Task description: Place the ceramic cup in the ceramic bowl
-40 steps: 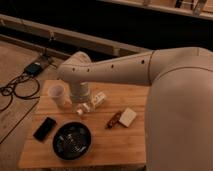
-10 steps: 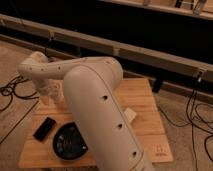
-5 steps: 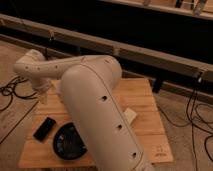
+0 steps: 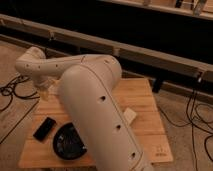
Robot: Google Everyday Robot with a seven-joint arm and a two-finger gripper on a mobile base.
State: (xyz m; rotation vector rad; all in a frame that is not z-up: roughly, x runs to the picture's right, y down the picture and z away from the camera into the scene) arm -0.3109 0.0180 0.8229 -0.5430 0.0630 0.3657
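Observation:
The ceramic bowl [image 4: 70,143], black, wide and shallow, sits near the front left of the wooden table [image 4: 145,97]. My white arm sweeps from the lower right up over the table to its back-left corner. There the gripper [image 4: 46,91] points down at the table's left edge. The ceramic cup is hidden behind the gripper and wrist, and I cannot tell whether it is held. The gripper is behind and left of the bowl, well apart from it.
A flat black phone [image 4: 44,129] lies left of the bowl. A white block [image 4: 131,115] shows just right of the arm. Cables [image 4: 12,92] trail on the floor at left and right. A dark rail and wall run behind the table.
Four seconds ago the arm reached in from the right and the cup stood in plain view. The arm now covers the table's middle. In the last second the wrist only crept up and left.

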